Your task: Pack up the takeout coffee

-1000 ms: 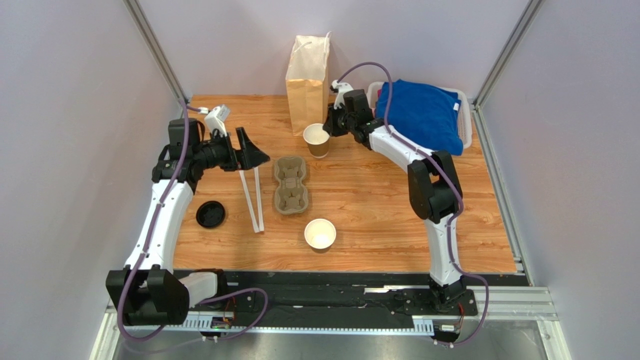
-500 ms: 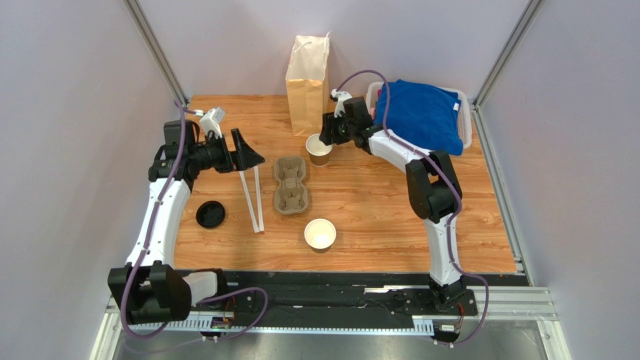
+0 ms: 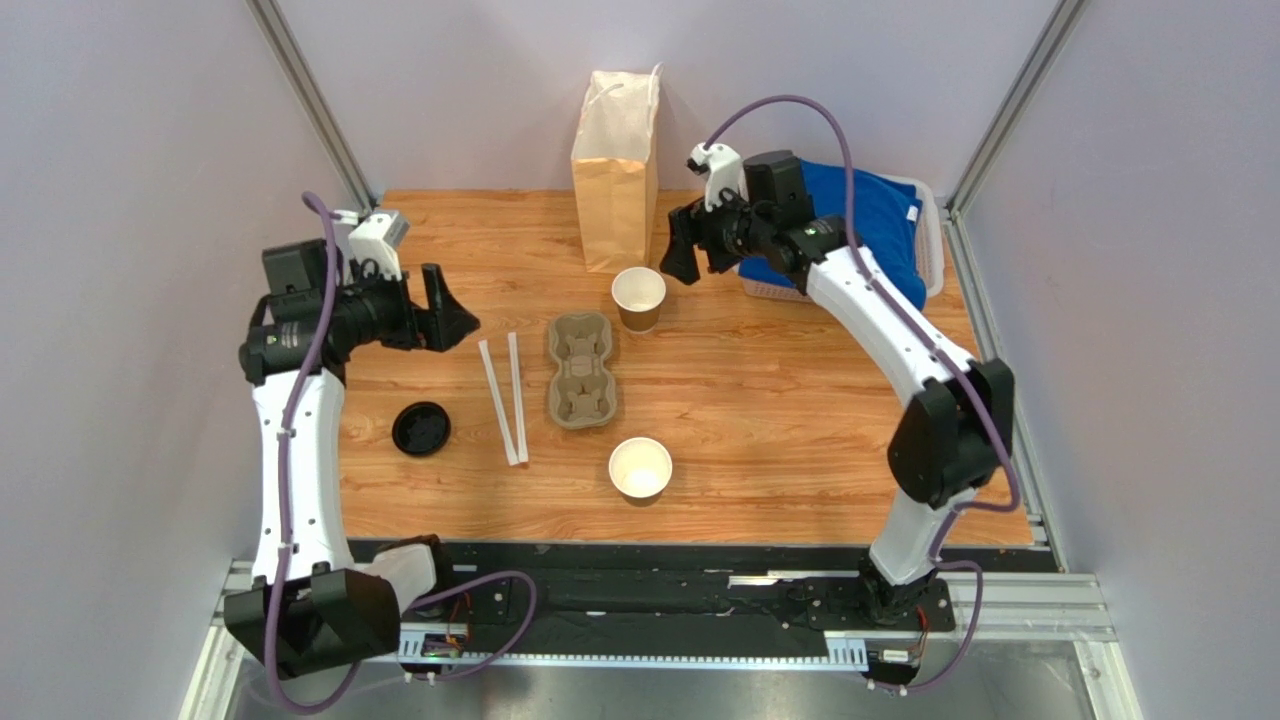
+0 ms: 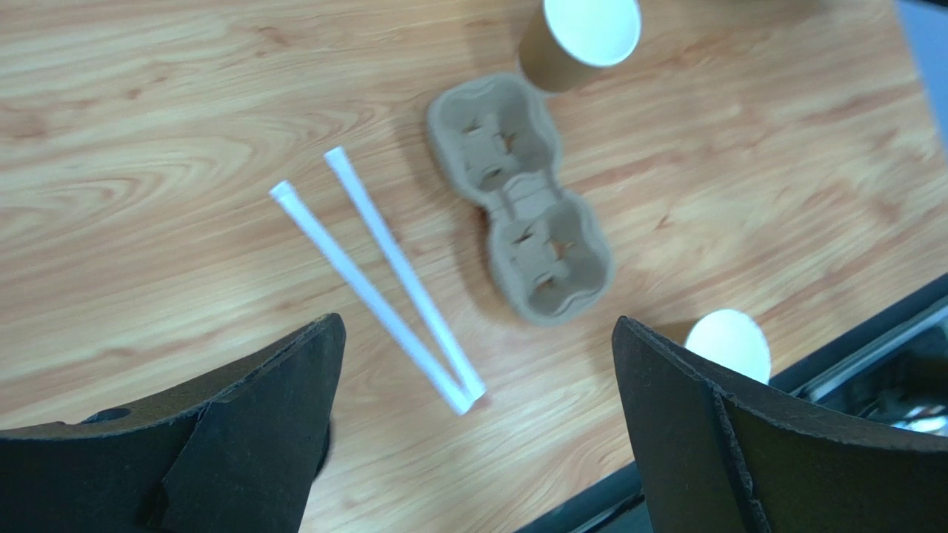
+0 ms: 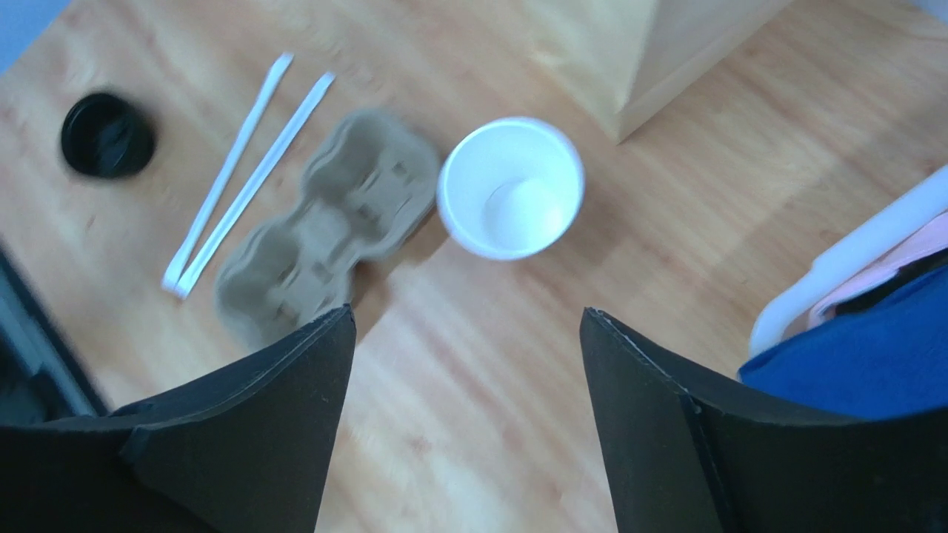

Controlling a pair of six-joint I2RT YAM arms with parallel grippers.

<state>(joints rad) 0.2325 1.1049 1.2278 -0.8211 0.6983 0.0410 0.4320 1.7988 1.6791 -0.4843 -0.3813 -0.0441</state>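
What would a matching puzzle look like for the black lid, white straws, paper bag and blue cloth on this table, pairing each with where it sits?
Things:
1. black lid
2. white straws
3. paper bag
4. blue cloth

Places:
a. standing upright at the back edge
b. lying flat on its own at the near left
c. side by side, just left of the cup carrier
d. piled in the white basket at the back right

Pairs: 1-b, 2-c, 3-a, 4-d.
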